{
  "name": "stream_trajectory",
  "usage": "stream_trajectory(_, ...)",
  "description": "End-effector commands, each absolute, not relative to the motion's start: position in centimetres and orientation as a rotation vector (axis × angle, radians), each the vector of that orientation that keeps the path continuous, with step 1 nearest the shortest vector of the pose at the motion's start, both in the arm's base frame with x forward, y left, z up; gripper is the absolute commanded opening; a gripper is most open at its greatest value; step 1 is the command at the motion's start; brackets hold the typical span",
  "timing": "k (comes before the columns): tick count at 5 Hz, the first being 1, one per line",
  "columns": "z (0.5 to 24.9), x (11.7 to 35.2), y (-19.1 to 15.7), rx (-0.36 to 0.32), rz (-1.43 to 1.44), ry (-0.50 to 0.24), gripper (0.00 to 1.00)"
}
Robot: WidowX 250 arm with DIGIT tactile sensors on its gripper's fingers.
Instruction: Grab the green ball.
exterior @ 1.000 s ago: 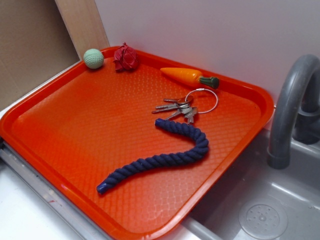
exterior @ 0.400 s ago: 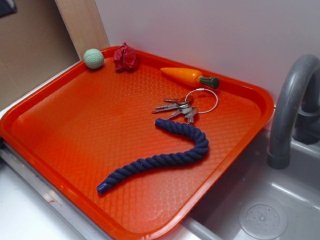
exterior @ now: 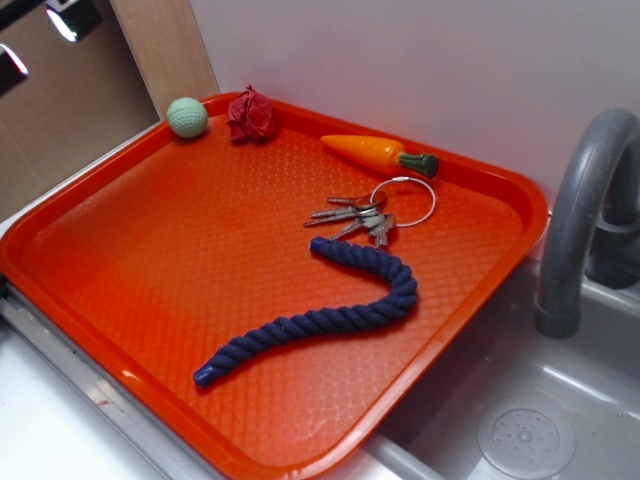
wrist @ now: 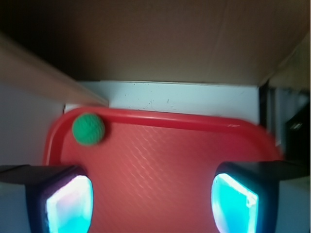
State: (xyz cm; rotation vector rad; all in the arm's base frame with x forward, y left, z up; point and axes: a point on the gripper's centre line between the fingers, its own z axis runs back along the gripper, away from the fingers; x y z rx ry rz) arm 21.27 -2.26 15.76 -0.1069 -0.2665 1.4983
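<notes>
Hand [wrist: 151, 199] newly entered top-left, jaws spread wide; green ball [exterior: 187, 117] unmoved in tray [exterior: 120, 330] corner.

A plain pale wall [exterior: 420, 70] runs behind the scene, with a light wooden board [exterior: 165, 50] leaning at its left and brown cardboard [exterior: 60, 110] beside that. To the right sits a grey sink [exterior: 520, 420] with its curved grey faucet [exterior: 580, 210], drain visible.

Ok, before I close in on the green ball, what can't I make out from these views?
- Exterior: gripper cut off by the top-left edge; only dark fragments show.
- Wrist: green ball motion-blurred; dimples unreadable.
- Wrist: the red lump beside the ball is almost wholly hidden behind the left finger.
- Gripper height above the tray: neither view settles it.
</notes>
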Motion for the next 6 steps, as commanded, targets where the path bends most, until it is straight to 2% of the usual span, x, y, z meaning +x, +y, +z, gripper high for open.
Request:
stream_trajectory(1, 13.7, 27.2, -1.9, -0.102, 1.575, -0.441, 1.00)
stream_trajectory(3, 11.1, 30.9, -1.2, -0.060, 1.637, -0.487, 1.00)
stream_trajectory(5, 8.2, 31.2, 2.5, -0.010, 1.723, -0.459, 1.00)
stream_trajectory(6, 7.1, 32.4, 2.2, -0.013, 1.688, -0.450, 1.00)
